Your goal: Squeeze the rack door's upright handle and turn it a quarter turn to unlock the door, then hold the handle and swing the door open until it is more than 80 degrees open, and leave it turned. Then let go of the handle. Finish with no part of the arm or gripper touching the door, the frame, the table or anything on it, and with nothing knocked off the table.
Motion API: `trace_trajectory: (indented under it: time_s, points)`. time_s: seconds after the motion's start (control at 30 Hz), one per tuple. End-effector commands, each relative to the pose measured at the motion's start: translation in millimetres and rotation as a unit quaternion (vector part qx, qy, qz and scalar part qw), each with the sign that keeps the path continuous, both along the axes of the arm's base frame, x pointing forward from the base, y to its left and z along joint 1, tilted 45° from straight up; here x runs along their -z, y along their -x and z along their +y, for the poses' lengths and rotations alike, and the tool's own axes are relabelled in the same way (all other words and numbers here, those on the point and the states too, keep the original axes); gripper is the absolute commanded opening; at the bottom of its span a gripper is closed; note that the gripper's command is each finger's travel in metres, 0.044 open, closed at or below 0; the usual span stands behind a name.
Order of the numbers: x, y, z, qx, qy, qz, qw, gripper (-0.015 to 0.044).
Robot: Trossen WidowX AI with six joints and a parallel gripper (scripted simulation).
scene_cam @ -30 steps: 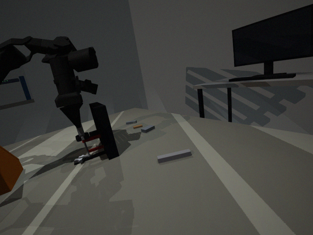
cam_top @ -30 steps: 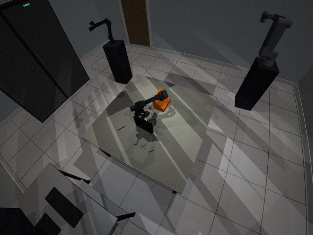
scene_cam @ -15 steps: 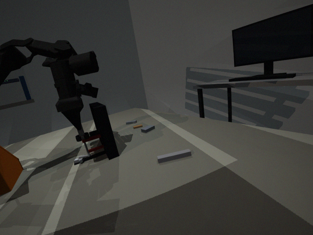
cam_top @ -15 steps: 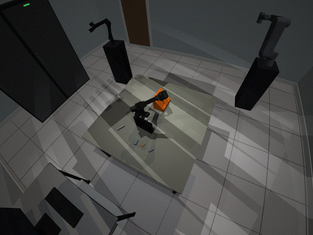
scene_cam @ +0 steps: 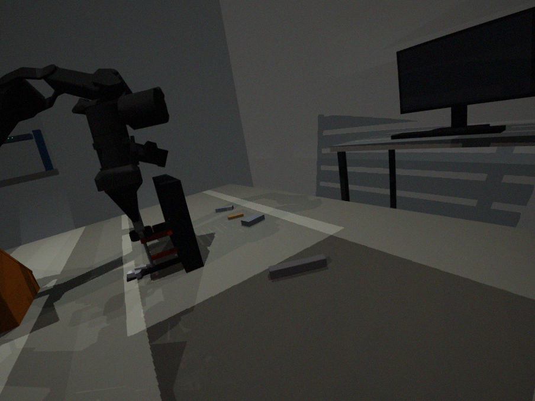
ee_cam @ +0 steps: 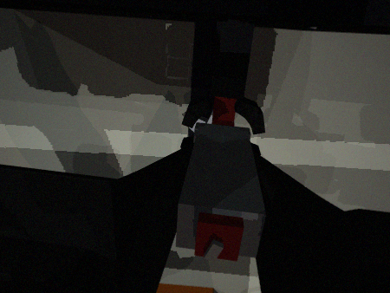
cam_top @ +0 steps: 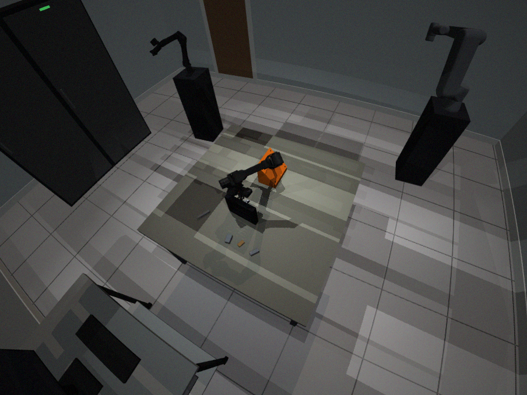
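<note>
Gripping the handle (scene_cam: pixel 138 226) (ee_cam: pixel 223 169) from above, the end effector (cam_top: pixel 241 198) (scene_cam: pixel 137 220) (ee_cam: pixel 220 160) is closed on its grey upper part, with one finger pressed to each side. Red parts are seen at the handle's near end and beyond it in the wrist view. Just beside the end effector, the black upright panel (cam_top: pixel 241 210) (scene_cam: pixel 179 224) is joined to the handle by red and black brackets (scene_cam: pixel 161 235) below the fingertips. Whether the panel is door or frame cannot be told. Above the end effector, the arm (cam_top: pixel 255 169) (scene_cam: pixel 108 116) is bent over the desk (cam_top: pixel 298 254) (scene_cam: pixel 367 327). Farther from it, past the panel, two blue-grey blocks and an orange block (cam_top: pixel 241 243) (scene_cam: pixel 235 215) are spread on the desk, and a long grey bar (cam_top: pixel 203 214) (scene_cam: pixel 297 267) is laid apart from them.
</note>
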State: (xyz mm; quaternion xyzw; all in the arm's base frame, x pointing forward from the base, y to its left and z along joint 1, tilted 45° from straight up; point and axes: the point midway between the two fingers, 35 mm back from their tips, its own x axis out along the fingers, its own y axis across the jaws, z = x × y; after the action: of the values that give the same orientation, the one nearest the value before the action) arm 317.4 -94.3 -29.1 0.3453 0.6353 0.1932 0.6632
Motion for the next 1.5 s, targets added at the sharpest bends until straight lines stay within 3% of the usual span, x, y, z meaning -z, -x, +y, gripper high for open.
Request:
trace_trajectory:
  time_s: [0.0,0.23,0.5,0.83,1.23,1.47]
  points:
    - [0.4,-0.5,0.4,0.025,-0.005,0.023,0.999,0.0017]
    - [0.4,-0.5,0.4,0.146,-0.026,0.142,0.979,0.0017]
    - [0.4,-0.5,0.4,0.279,-0.048,0.272,0.920,0.0017]
    - [0.4,-0.5,0.3,0.429,-0.073,0.420,0.796,0.0017]
    - [0.4,-0.5,0.3,0.573,-0.097,0.562,0.589,0.0017]
    - [0.4,-0.5,0.3,0.580,-0.098,0.568,0.575,0.0017]
